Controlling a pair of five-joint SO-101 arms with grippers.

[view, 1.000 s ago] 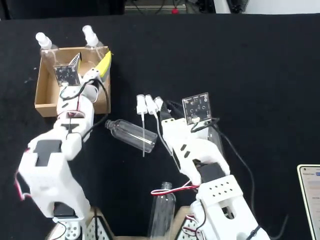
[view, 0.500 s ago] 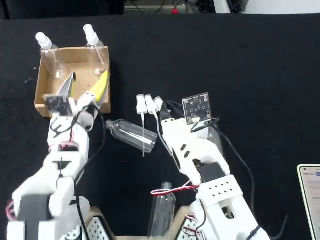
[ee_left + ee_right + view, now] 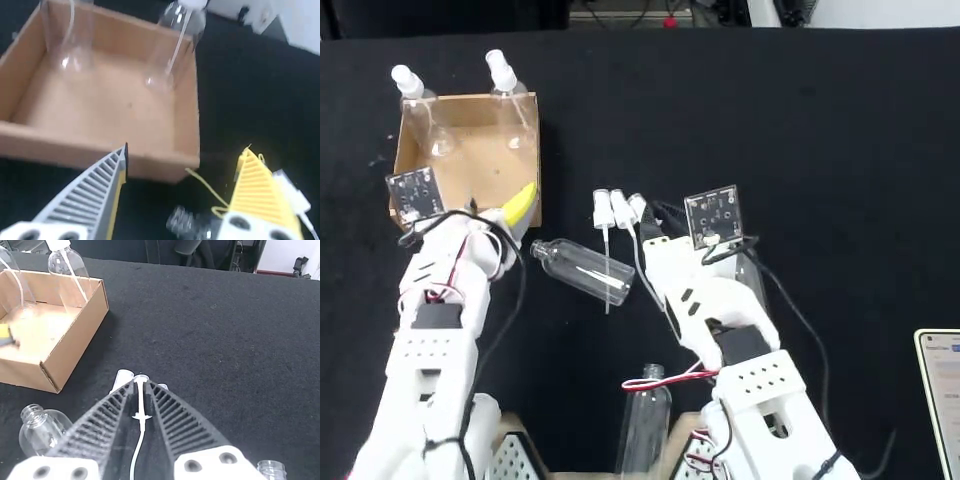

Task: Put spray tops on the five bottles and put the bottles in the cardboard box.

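- Black cloth covers the table (image 3: 820, 150) beneath both arms.
- Farthest left, a shallow brown cardboard box (image 3: 465, 165) lies just ahead of the left claw (image 3: 186, 150), which hangs at the box's near wall.
- Two clear plastic bottles with white spray tops (image 3: 417, 115) (image 3: 513, 110) stand upright inside the box. They stand against the wall farthest from the left claw, one near each far corner.
- The left claw is spread wide, its grey finger (image 3: 95, 192) and yellow finger (image 3: 255, 192) far apart, with nothing held between them.
- A clear plastic bottle without a top (image 3: 582, 270) lies on its side on the cloth. It is close to the left claw's yellow finger and between the two claws, with its open neck toward the left claw.
- The right claw (image 3: 140, 385) is closed to a narrow gap around a white spray top with a thin dip tube (image 3: 139, 412). The tube runs back between the fingers.
- Two more white spray tops (image 3: 122, 375) (image 3: 161, 387) lie on the cloth just beside the right claw's tips, one on each side.
- A second clear topless bottle (image 3: 645, 420) sits well behind the right claw, by that arm's base, with its open neck up.
- At the far right edge, a white-framed screen (image 3: 940, 400) lies well apart from the right claw.
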